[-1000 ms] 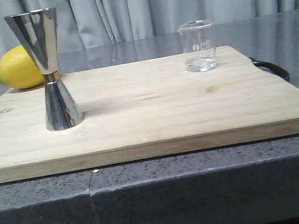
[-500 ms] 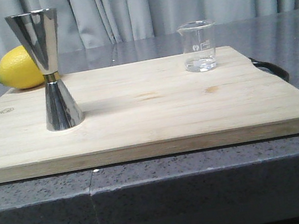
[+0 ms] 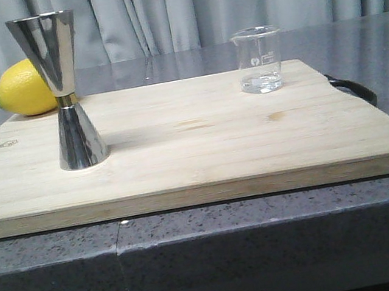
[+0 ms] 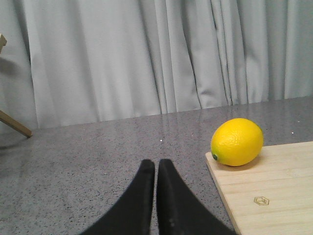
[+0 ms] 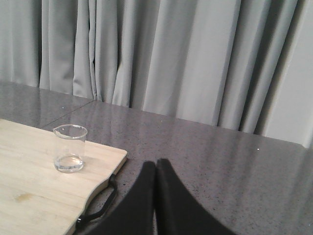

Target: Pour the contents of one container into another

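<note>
A small clear glass beaker [image 3: 259,60] with a little clear liquid stands upright at the back right of the wooden board [image 3: 196,153]; the right wrist view shows the beaker [image 5: 70,148] too. The tall steel jigger [image 3: 66,92] stands upright on the board's left side. Neither arm appears in the front view. My left gripper [image 4: 155,165] is shut and empty over the grey counter, left of the board. My right gripper [image 5: 155,165] is shut and empty over the counter, right of the board and apart from the beaker.
A yellow lemon [image 3: 27,88] rests at the board's back left corner, behind the jigger, and the lemon [image 4: 236,142] shows in the left wrist view. A black strap handle [image 3: 353,87] hangs off the board's right edge. Grey curtains close the back.
</note>
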You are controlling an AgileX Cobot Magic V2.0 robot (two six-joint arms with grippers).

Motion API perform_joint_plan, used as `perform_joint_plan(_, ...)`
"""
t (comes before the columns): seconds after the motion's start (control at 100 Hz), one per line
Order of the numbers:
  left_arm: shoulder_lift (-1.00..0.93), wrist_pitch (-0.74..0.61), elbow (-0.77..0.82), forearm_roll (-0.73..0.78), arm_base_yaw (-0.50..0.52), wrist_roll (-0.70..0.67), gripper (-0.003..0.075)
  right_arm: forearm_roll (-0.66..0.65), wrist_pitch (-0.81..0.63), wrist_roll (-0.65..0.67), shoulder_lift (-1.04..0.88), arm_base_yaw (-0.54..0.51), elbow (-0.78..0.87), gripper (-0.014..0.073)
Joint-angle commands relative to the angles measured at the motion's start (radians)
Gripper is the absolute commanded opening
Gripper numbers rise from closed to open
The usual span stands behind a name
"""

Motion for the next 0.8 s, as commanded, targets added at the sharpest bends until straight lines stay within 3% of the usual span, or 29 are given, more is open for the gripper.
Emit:
perform_joint_plan(0.0, 0.010, -0.097, -0.026, -0.007, 0.000, -0.010, -0.0019, -0.002, -0.098, -0.003, -0.014, -0.005, -0.025, -0.0071)
perform_joint_plan(0.41, 0.010, -0.092, -0.026, -0.007, 0.000, -0.010, -0.0019, -0.002, -0.098, -0.003, -0.014, -0.005, -0.025, -0.0071)
perform_joint_plan(0.6, -0.043, -0.097, 0.008, -0.005, -0.068, -0.008, -0.0019, -0.002, -0.098, -0.003, -0.014, -0.005, -0.025, -0.0071)
perform_joint_plan(0.79, -0.140, -0.086, 0.106, 0.014, 0.004, -0.001, -0.0019, -0.002, -0.098, -0.003, -0.014, -0.005, -0.025, -0.0071)
